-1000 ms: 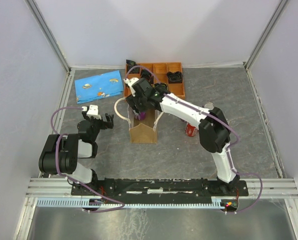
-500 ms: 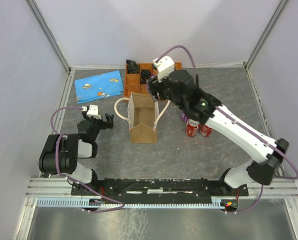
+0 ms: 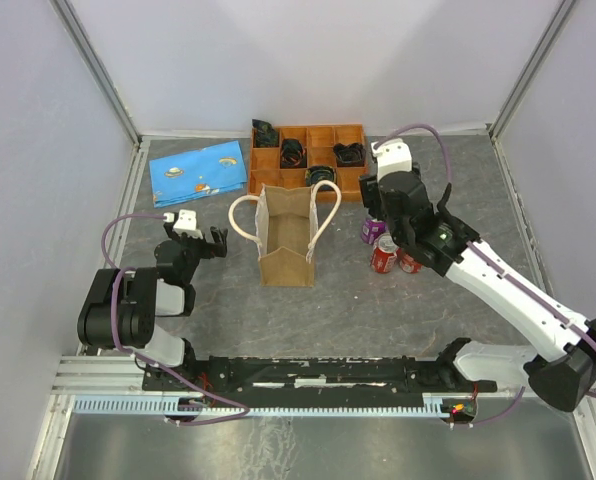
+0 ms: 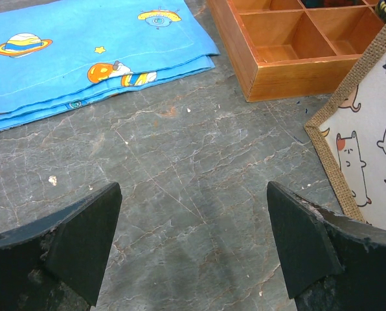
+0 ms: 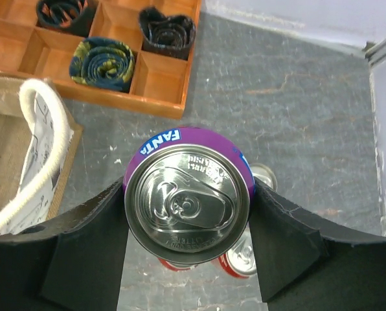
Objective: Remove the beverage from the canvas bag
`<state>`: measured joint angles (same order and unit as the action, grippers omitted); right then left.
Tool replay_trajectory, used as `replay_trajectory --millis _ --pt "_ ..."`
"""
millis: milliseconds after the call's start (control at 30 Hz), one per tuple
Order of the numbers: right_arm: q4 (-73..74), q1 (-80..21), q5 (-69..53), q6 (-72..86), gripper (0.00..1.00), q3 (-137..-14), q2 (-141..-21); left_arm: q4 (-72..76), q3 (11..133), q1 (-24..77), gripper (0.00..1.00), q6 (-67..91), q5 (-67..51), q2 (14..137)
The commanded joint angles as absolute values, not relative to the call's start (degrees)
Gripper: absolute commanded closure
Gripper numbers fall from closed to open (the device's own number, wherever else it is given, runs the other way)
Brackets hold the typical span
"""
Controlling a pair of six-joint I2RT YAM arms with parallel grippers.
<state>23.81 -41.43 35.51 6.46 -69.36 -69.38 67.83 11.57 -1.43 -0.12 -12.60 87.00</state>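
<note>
Left of the canvas bag [image 3: 286,248] you had bare table [image 3: 236,268] as far as the wide-spread left gripper [image 3: 214,242]. Just behind the bag, the orange tray [image 3: 362,160] blocked you. Right of the bag, a clear strip ended at two red cans [image 3: 383,260] and the right gripper [image 3: 376,222], which clamped the purple can [image 3: 372,232].

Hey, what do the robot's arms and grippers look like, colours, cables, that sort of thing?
Both arms mix white links with bulky black joints: the left arm shows mostly black, the right arm mostly white. A thin purple cable loops along each. Each wrist carries a small white block. The fingers are matte black, wedge-shaped, scuffed at the edges.
</note>
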Motion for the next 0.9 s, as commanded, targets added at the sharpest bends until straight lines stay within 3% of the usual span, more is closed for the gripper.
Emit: replay_trajectory --millis 0,300,867 --pt "20.3 -41.2 34.1 11.4 1.0 -67.8 -64.7 71.0 11.4 -1.7 0.01 -2.9 -13.4 86.8" --pt "20.5 -41.1 18.0 16.6 1.0 -62.5 -69.2 71.0 11.4 -1.7 0.01 -2.9 -13.4 86.8" --pt "15.9 -40.6 13.7 18.3 1.0 -58.5 -82.5 71.1 11.4 -1.7 0.01 -2.9 -13.3 86.8"
